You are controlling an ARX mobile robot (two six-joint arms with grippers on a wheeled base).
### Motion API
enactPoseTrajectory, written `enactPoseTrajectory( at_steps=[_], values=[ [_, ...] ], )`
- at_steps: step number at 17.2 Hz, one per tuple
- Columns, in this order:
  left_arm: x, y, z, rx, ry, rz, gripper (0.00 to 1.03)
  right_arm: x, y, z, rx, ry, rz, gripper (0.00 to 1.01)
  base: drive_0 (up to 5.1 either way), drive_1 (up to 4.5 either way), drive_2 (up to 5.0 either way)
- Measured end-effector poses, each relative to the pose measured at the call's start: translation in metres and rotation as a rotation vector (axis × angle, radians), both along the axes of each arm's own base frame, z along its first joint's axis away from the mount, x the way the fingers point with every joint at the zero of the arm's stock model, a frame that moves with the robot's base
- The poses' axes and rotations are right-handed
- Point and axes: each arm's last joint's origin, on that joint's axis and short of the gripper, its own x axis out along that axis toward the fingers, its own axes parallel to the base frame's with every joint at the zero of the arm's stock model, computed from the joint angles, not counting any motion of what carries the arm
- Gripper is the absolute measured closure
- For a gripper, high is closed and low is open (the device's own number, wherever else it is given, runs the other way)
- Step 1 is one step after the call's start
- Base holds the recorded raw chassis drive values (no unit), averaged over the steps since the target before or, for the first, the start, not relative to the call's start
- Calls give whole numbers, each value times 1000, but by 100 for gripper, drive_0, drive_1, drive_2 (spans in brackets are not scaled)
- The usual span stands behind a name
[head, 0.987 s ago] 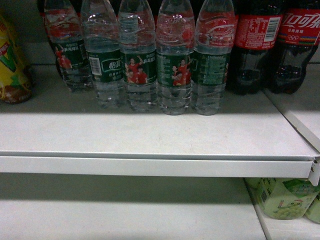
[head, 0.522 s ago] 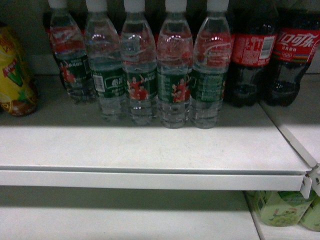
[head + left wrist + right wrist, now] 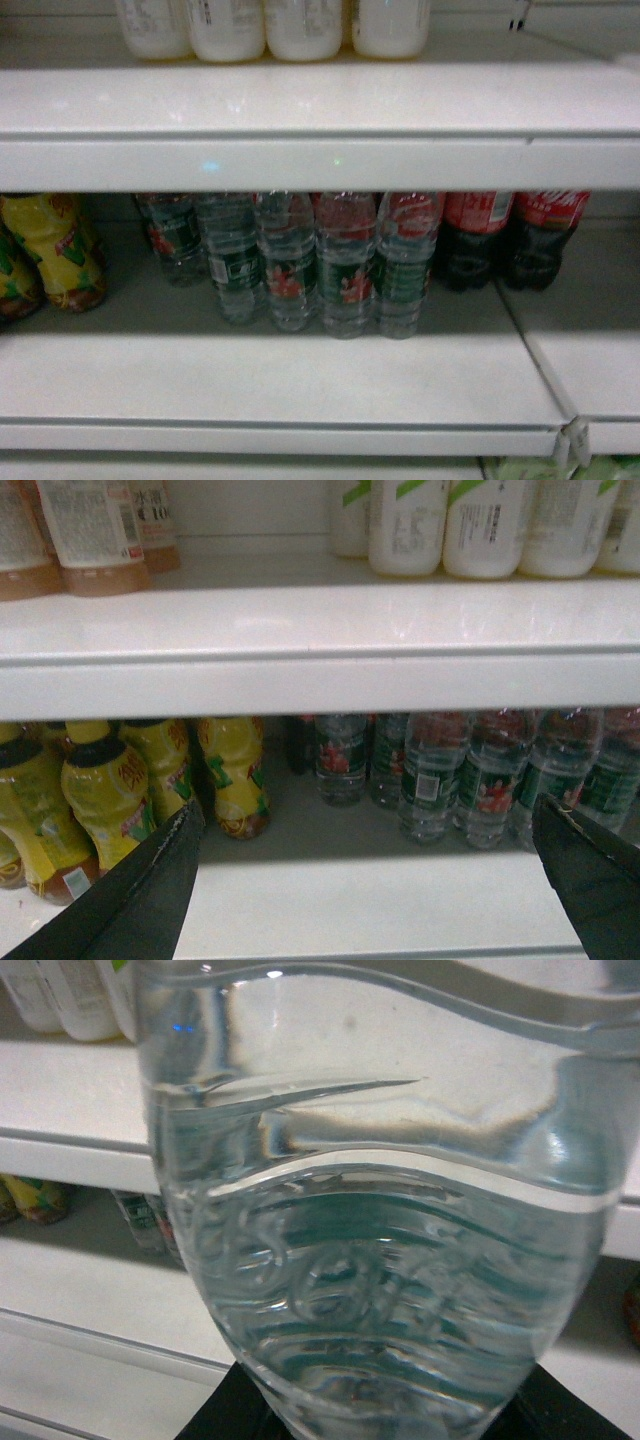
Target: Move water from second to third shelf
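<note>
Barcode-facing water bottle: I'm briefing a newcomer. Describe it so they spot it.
On the middle shelf, clear water bottles stand between yellow drinks and colas. The barcode bottle is second from left: its green label shows a white barcode patch, not red players.

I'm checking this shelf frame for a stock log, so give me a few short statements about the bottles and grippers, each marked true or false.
1. The right gripper holds a clear water bottle that fills the right wrist view. True.
2. The left gripper is clamped on a yellow bottle. False: its jaws stand wide apart with nothing between them.
3. White bottles stand on the shelf above the row of water bottles. True.
4. The dark cola bottles stand left of the water row in the head view. False: they stand to its right; yellow bottles are on the left.
</note>
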Motion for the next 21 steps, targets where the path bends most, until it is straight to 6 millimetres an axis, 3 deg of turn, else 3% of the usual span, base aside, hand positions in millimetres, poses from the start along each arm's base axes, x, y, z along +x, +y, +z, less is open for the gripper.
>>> enactPoseTrajectory(
  at_steps=[21],
  values=[
    [0, 0, 0, 0, 0, 0, 5, 0, 0, 4, -1, -10, 0, 65, 0, 0, 0]
  ],
)
